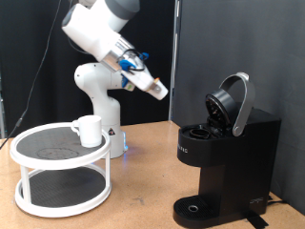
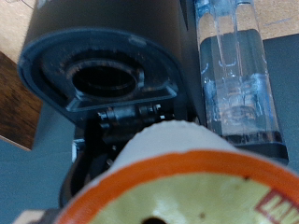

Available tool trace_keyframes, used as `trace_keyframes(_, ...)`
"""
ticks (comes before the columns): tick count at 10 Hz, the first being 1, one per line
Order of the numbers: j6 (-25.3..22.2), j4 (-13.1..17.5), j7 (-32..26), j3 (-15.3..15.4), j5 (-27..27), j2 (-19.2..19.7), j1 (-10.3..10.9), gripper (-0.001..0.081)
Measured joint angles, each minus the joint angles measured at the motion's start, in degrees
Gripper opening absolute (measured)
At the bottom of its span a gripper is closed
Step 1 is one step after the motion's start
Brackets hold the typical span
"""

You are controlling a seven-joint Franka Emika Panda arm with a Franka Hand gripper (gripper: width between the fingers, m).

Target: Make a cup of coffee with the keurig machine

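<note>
White mug, the cup (image 1: 89,130), sits near the right edge of the round white two-tier stand's (image 1: 38,202) upper shelf, not under the spout. The keurig machine (image 1: 224,162) stands on the wooden desk (image 1: 138,200) with its lid (image 1: 233,103) up, chamber (image 2: 103,82) open. I have the gripper (image 1: 157,91) raised beside the lid; the wrist view fills with an orange-rimmed pod (image 2: 187,177), so I judge it carried, with the fingers partly open. Black curtain behind.
</note>
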Motion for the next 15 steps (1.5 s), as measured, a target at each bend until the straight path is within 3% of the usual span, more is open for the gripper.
trace_keyframes(5,5.5,3.4,0.2,5.4,2.0,2.0,3.1,0.0336)
trace_keyframes(10,7.0,4.0,1.3,6.7,2.9,3.1,3.2,0.0336)
trace_keyframes(15,10.0,2.4,0.3,7.3,2.9,3.6,3.3,0.0336)
